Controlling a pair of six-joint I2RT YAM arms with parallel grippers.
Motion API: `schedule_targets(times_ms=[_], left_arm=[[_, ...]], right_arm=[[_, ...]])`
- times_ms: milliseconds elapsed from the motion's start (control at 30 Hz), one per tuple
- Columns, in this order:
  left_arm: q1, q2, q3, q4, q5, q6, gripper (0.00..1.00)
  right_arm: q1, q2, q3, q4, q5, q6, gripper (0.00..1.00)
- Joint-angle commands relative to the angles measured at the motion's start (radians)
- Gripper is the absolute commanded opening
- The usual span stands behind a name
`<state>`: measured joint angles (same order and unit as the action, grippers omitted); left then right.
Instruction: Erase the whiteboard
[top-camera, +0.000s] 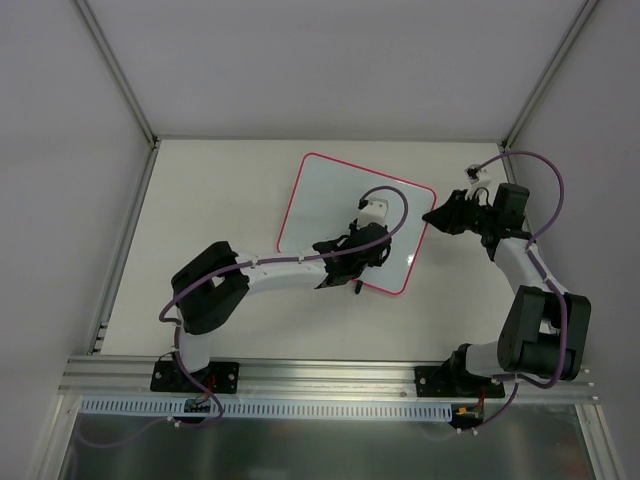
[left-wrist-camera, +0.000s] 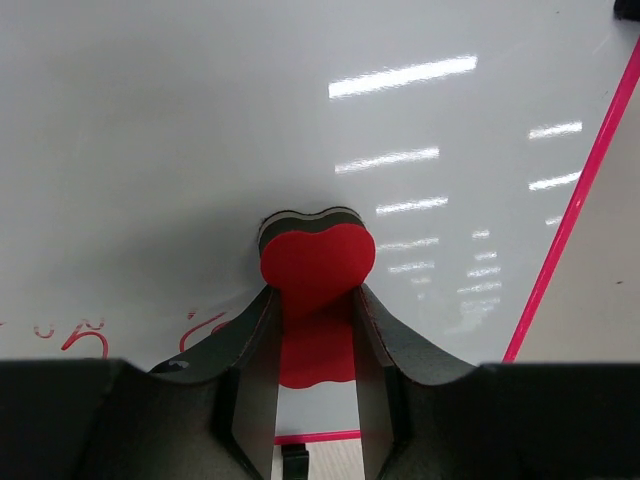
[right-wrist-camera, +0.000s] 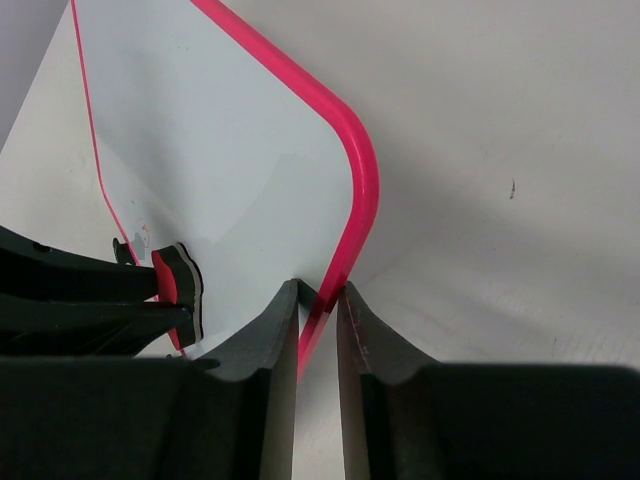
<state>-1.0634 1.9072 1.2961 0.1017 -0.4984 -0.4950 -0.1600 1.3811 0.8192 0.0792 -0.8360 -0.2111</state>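
We call it a robot lab cell: white worktop (top-camera: 220, 200) below the left claw (left-wrist-camera: 316, 300), plain white panels (top-camera: 330, 60) and aluminium posts (top-camera: 118, 75) beyond it, slotted aluminium rail (top-camera: 330, 372) behind it.

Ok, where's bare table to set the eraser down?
Widest: the table left of the whiteboard, out to the left wall. A narrow strip lies between the board's far edge and the back wall. Crowded: the board's right side, where the left claw holds the eraser and the right claw pinches the frame.
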Motion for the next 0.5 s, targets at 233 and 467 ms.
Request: schedule_targets(times_ms=[233,467], left_arm=[[0.167,-0.091,-0.247,-0.079,-0.043,-0.135,0.0],[0.295,-0.189,-0.38,-0.077,-0.078,-0.134,0.0]], right_arm=[[0.028,-0.014,-0.011,0.014,-0.052,-0.04,0.0],[0.03,-0.011,-0.006,0.014,-0.052,-0.039,0.0]])
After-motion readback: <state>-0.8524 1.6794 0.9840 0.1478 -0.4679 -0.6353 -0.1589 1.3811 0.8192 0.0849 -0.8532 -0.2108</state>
